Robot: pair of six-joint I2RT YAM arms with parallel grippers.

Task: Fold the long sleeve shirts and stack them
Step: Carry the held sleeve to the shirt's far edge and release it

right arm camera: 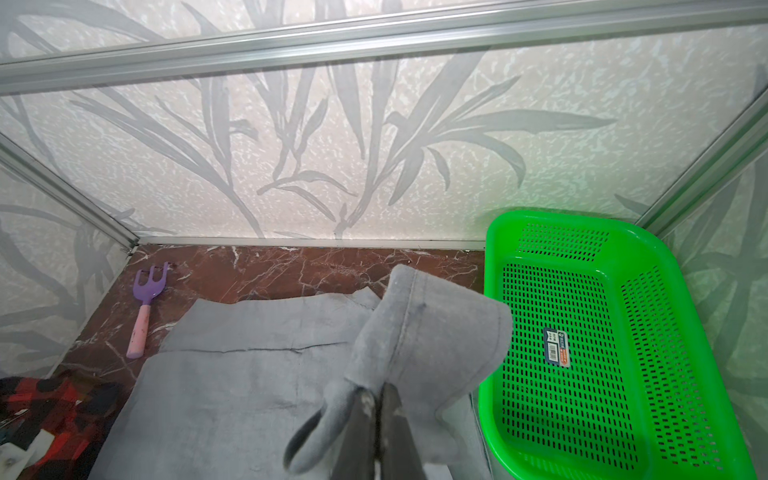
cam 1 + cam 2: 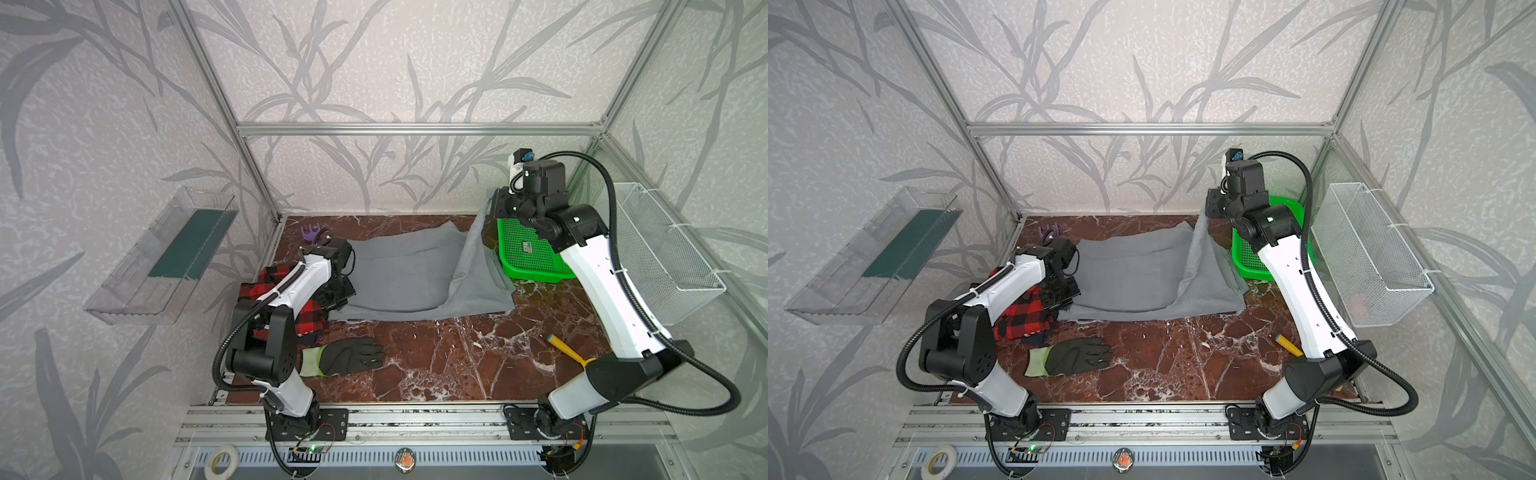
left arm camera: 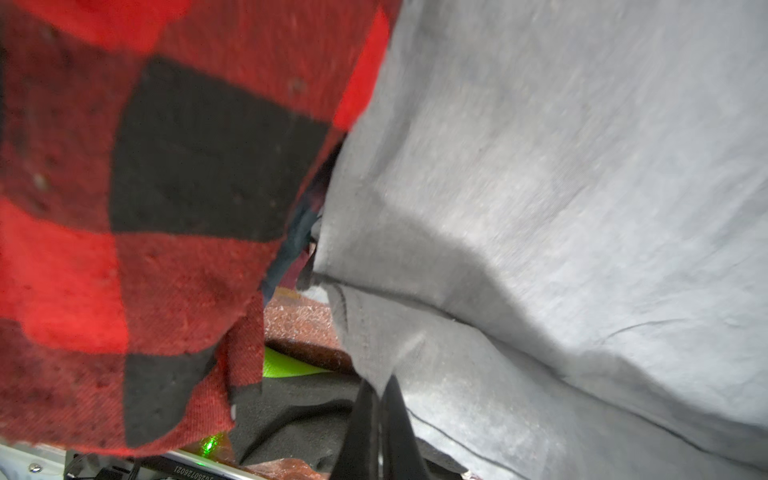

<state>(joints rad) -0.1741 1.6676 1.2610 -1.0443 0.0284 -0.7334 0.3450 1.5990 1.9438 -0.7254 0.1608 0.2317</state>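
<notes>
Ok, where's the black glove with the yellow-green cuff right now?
In both top views the black glove lies flat on the red marble tabletop, front left, just in front of the red-and-black plaid shirt.

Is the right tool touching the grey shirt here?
Touching. The right wrist view shows the right tool shut on a bunched corner of the grey shirt, with cloth pinched between its jaws.
</notes>
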